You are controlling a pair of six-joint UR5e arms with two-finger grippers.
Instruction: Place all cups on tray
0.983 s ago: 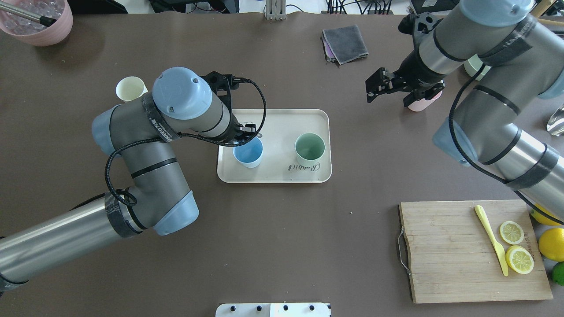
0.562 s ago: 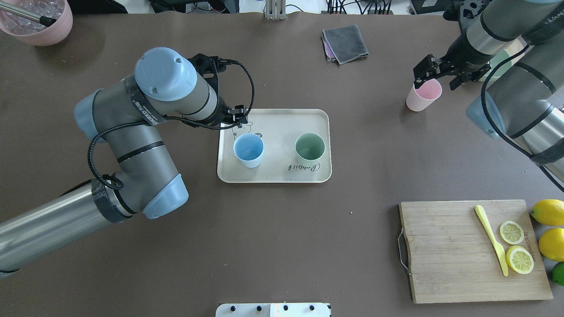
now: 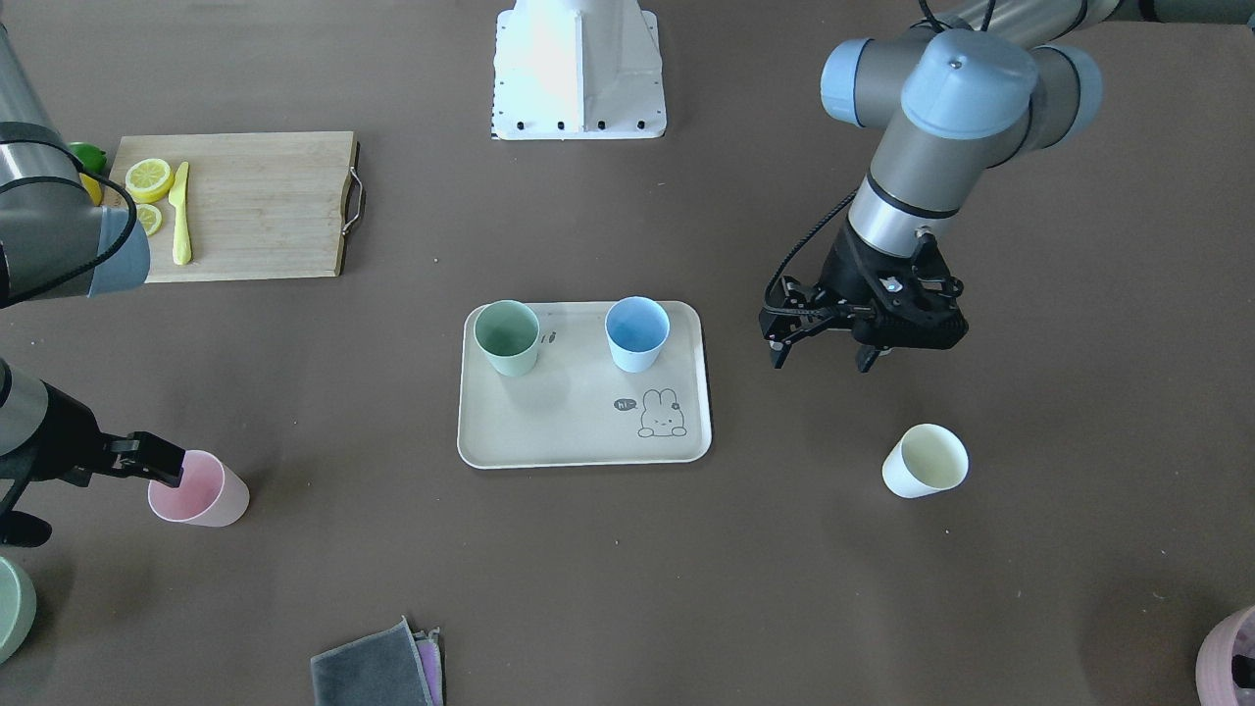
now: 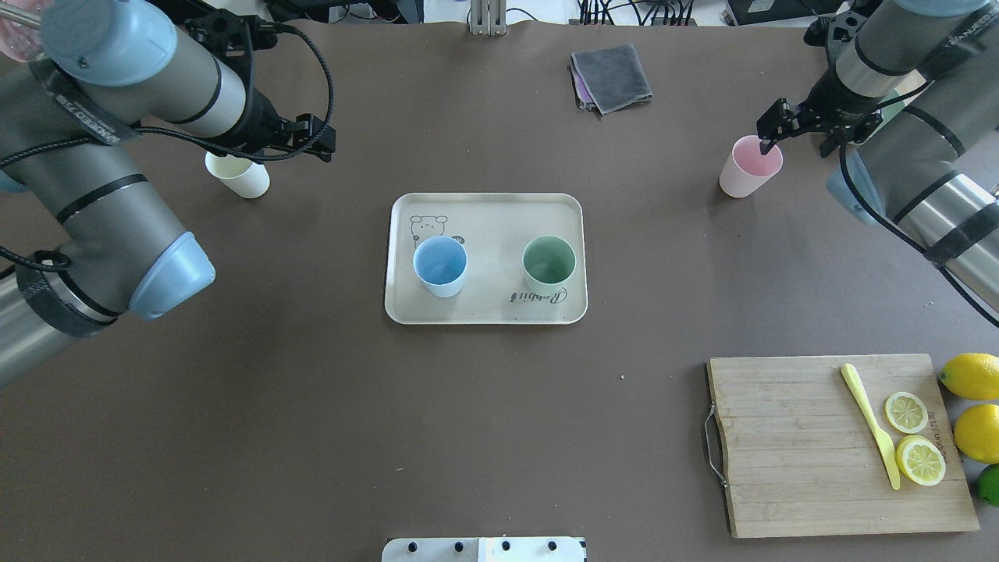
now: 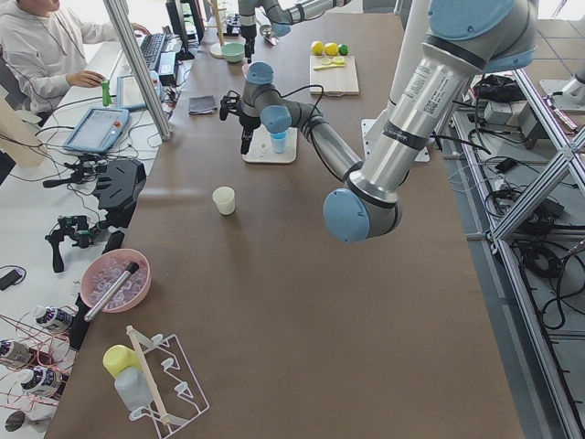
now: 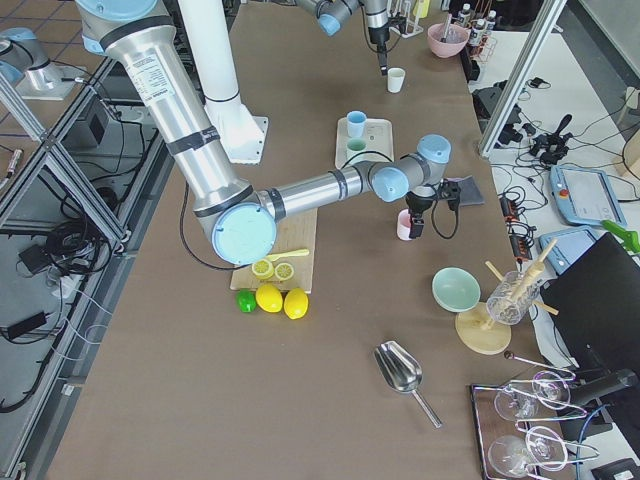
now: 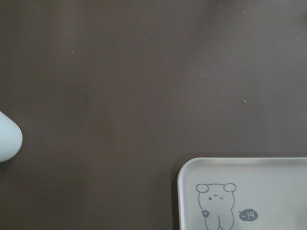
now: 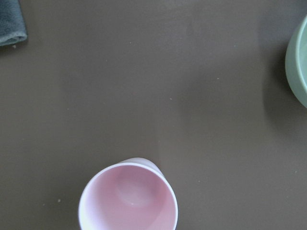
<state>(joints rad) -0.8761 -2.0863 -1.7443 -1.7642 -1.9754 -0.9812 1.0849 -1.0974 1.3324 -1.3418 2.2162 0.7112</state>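
Note:
The beige tray (image 4: 492,218) lies mid-table with a blue cup (image 4: 440,265) and a green cup (image 4: 549,264) upright on it. A cream cup (image 4: 236,173) stands on the table left of the tray. My left gripper (image 3: 824,355) is open and empty, raised between the tray and the cream cup (image 3: 924,461). A pink cup (image 4: 749,165) stands on the table right of the tray. My right gripper (image 4: 798,140) is open, one finger over the pink cup's rim (image 3: 196,487). The right wrist view shows the pink cup (image 8: 128,196) from above.
A wooden cutting board (image 4: 796,468) with lemon slices and a yellow knife (image 4: 870,425) lies at the near right, whole lemons beside it. A grey cloth (image 4: 613,76) lies at the far side. A green bowl (image 8: 300,62) stands near the pink cup. A pink bowl (image 5: 114,279) stands far left.
My left gripper has left the blue cup on the tray and swung left and away toward the cream cup. My right gripper has moved right, from beside the pink cup to over its rim.

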